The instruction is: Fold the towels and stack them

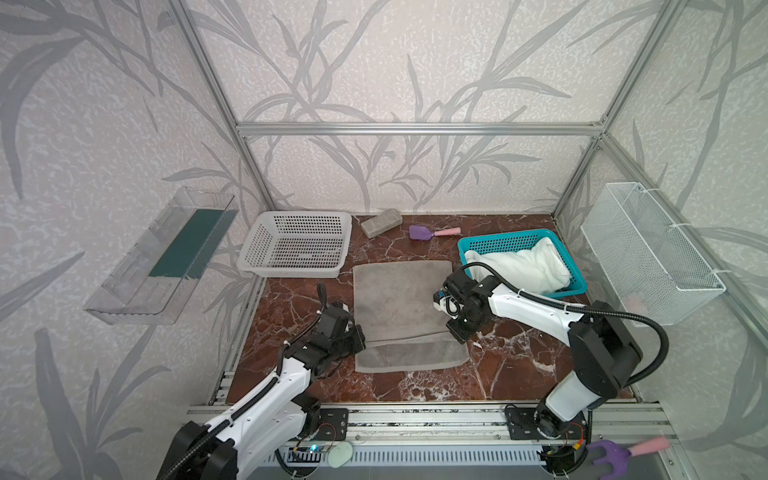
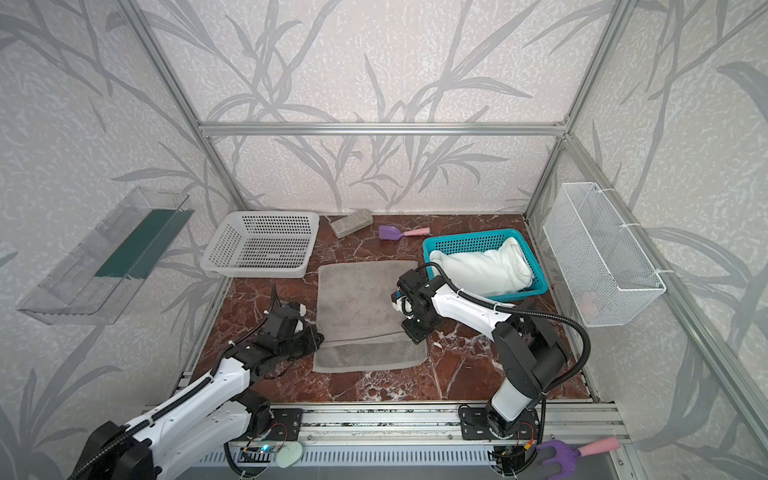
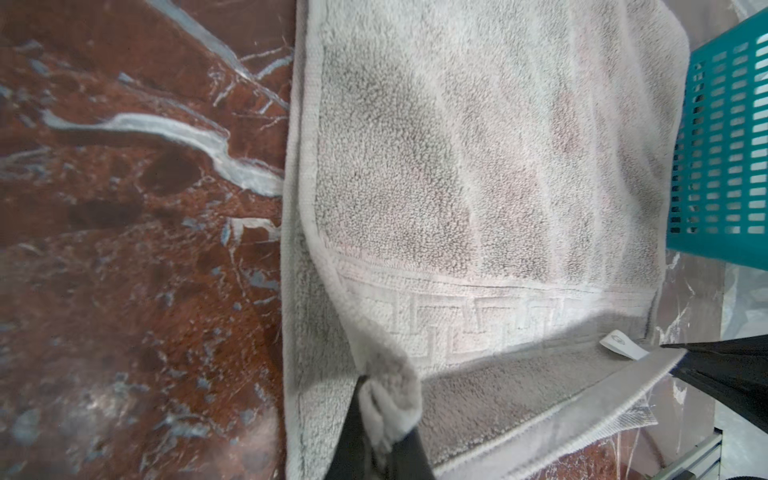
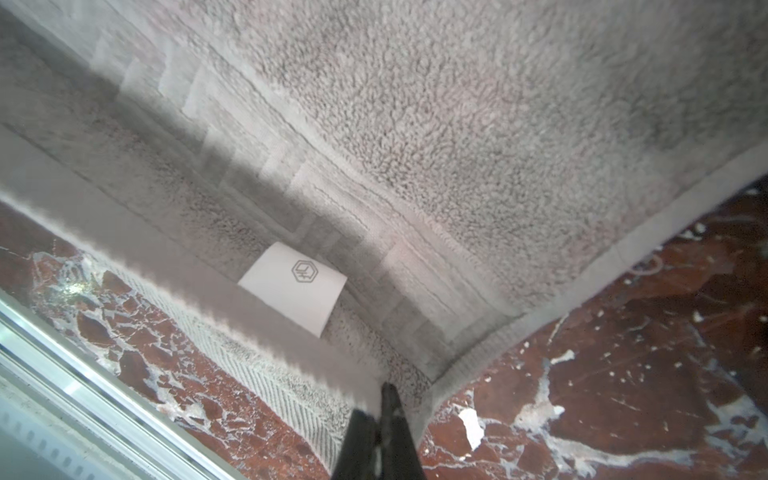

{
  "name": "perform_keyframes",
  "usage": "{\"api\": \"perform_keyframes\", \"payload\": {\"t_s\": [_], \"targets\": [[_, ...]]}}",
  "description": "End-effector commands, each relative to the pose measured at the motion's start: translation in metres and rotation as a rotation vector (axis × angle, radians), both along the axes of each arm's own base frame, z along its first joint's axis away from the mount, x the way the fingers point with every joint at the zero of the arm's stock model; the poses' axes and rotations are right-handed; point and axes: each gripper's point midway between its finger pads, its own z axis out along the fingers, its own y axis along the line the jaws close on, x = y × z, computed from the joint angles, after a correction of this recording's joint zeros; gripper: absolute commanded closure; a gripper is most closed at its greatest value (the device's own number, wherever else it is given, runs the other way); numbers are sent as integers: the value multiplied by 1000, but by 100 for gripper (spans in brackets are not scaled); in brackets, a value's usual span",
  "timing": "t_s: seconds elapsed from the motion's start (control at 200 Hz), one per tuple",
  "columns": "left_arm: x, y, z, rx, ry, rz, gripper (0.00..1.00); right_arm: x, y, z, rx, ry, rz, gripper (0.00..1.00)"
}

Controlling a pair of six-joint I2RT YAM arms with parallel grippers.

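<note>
A grey-taupe towel (image 1: 401,299) (image 2: 361,299) lies mid-table on the red marble. Its far part is doubled toward the front, and a single-layer strip shows at the near edge. My left gripper (image 1: 360,338) (image 3: 386,411) is shut on a bunched left corner of the folded layer (image 3: 478,166). My right gripper (image 1: 456,334) (image 4: 376,401) is shut on the right corner of that layer (image 4: 498,104). A white label (image 4: 293,286) shows under the lifted edge. A plain white towel (image 1: 523,266) (image 2: 482,268) sits crumpled in the teal basket (image 1: 498,239) at the back right.
A white slotted basket (image 1: 303,214) stands back left. A grey block (image 1: 381,222) and a purple scoop (image 1: 419,232) lie by the back wall. A wire basket (image 1: 648,249) hangs on the right wall, a clear tray (image 1: 162,257) on the left.
</note>
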Motion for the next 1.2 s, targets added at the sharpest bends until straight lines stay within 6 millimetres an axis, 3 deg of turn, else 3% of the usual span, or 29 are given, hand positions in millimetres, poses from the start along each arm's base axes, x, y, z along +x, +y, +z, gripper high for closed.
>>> {"api": "perform_keyframes", "payload": {"t_s": [0.0,0.2,0.285,0.365,0.49,0.6,0.76,0.945,1.07,1.195], "targets": [[-6,18,-6,52,26,73,100,-5,-17,4,-84,6,-19,100],[6,11,34,28,-34,52,100,1,-17,37,-57,-59,-47,100],[7,8,39,31,-36,27,100,-6,-15,45,-27,-38,-64,100],[4,11,31,49,-16,27,100,-16,-13,35,-4,13,-98,100],[-3,7,10,17,27,32,100,-33,-11,4,-6,101,-125,100],[-6,6,-10,2,56,39,100,-34,-12,-14,-46,119,-114,100],[0,9,-29,44,77,50,100,-17,-9,-31,-97,106,-83,100],[24,18,-36,158,89,48,100,15,-11,-49,-181,102,-77,100],[45,23,-36,190,146,64,100,45,-10,-35,-163,58,-88,100],[58,18,-26,200,205,-10,100,62,-11,-10,-156,4,-68,100]]}}
